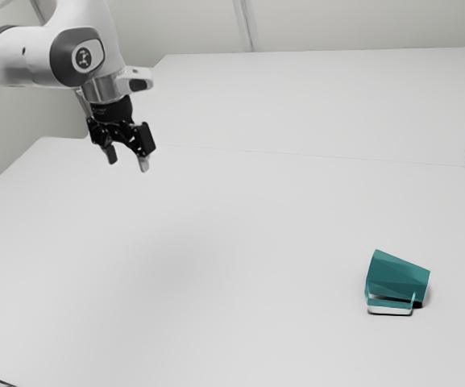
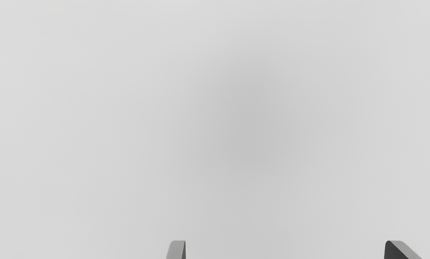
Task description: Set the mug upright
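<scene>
Exterior view: teal mug (image 1: 396, 279) lying on its side on the bench (image 1: 176, 330), toward the exterior view's right. Jaws spread, empty, raised well apart from it. Upright goal unmet; by my judgement, grasping, turning and setting down remain.
</scene>
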You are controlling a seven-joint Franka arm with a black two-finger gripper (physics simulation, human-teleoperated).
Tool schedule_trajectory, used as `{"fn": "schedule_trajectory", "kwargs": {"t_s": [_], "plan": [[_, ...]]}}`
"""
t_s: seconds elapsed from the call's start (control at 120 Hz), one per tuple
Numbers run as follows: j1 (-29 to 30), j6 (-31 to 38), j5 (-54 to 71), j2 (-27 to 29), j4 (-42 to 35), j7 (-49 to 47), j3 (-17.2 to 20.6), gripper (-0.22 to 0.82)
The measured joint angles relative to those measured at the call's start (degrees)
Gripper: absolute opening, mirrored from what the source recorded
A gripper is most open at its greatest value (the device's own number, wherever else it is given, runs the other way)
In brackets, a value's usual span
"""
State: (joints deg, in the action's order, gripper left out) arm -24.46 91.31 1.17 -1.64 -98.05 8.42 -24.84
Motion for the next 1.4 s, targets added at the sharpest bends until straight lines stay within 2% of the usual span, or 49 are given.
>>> {"fn": "schedule_trajectory", "kwargs": {"t_s": [0.167,0.25,0.367,0.433,0.617,0.733,1.133,1.4], "plan": [[0.87,5.15,-0.37,2.31,-2.60,1.14,-0.03,0.60],[0.46,10.64,-1.59,6.90,-9.64,1.60,0.31,0.60],[-6.51,19.07,-3.58,8.83,-14.68,2.14,0.52,0.60],[-9.63,23.07,-4.49,7.56,-15.21,2.42,0.56,0.60],[-13.79,33.79,-10.50,-2.10,-14.77,3.29,0.61,0.60],[-15.58,39.44,-15.00,-6.32,-14.66,3.77,0.69,0.60],[-25.79,50.19,-32.00,-9.63,-18.46,4.68,0.68,0.60],[-31.04,58.47,-39.90,-12.47,-18.28,5.03,0.75,0.60]]}}
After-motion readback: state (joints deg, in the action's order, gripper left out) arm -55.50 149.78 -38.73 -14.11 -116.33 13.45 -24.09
